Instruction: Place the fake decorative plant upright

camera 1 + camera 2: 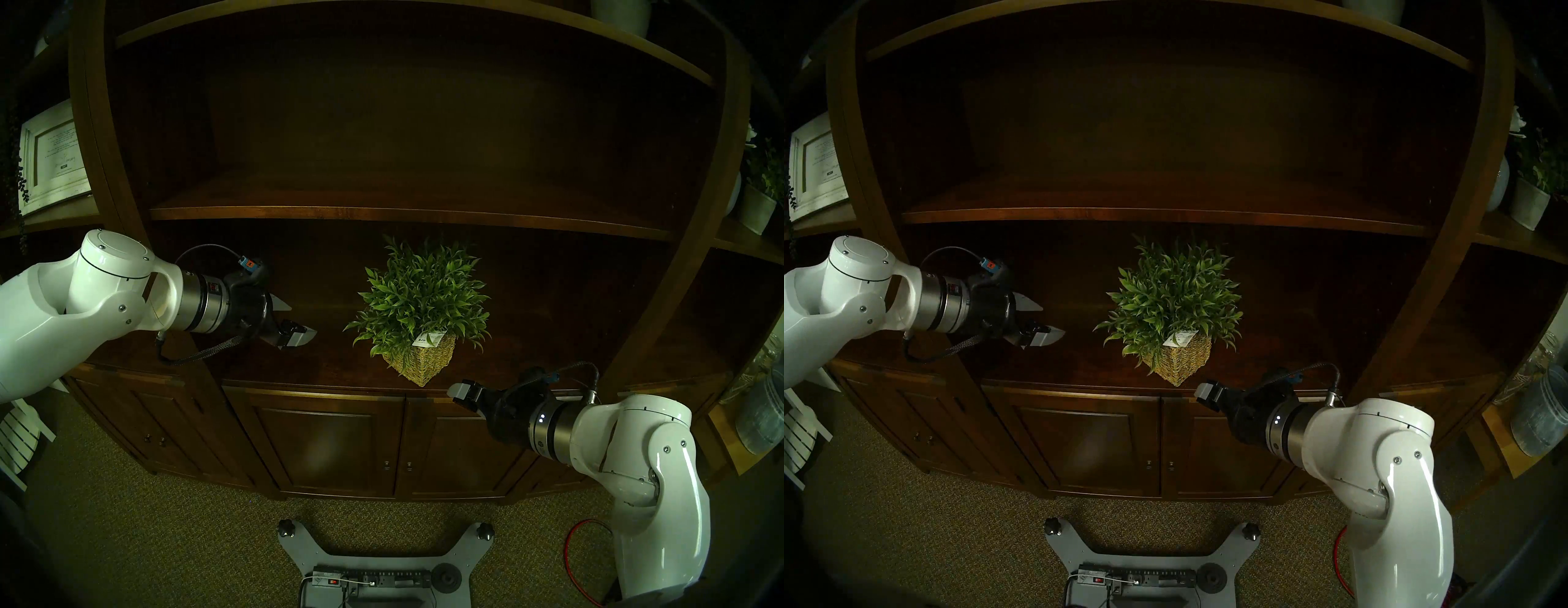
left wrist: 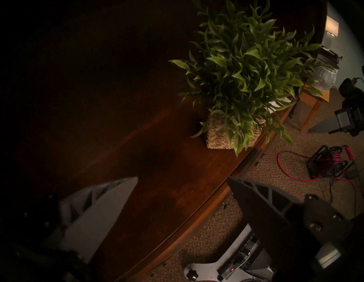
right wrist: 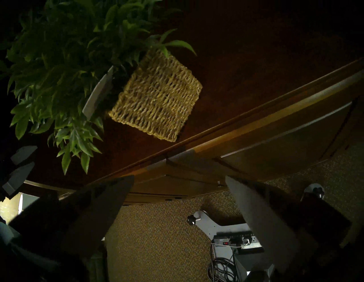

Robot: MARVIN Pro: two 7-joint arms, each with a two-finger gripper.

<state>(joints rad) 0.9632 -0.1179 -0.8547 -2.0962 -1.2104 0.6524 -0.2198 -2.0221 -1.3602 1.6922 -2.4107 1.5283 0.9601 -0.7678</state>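
- On the dark wood ledge (image 1: 297, 365) under the shelf: plant (image 1: 420, 297) stands near the front edge, basket (image 1: 422, 361) base down, one corner toward me. Looks upright already.
- My left gripper (image 1: 292, 322): jaws apart, empty, well left of the plant. Right gripper (image 3: 179, 177): jaws apart too, empty, just off the front edge, below and right of the basket.
- Handling guess: light, top-heavy. Leaves are thin, pointed, plastic and springy; they'd give under the pads.
- Grip point: basket walls, across two opposite flat sides, low. Woven straw is coarse, so friction should be good, but the walls may flex.
- White paper tag (image 1: 430, 338) hangs at the basket rim; keep pads off it.
- Ledge is smooth and polished; the basket could slide if nudged.
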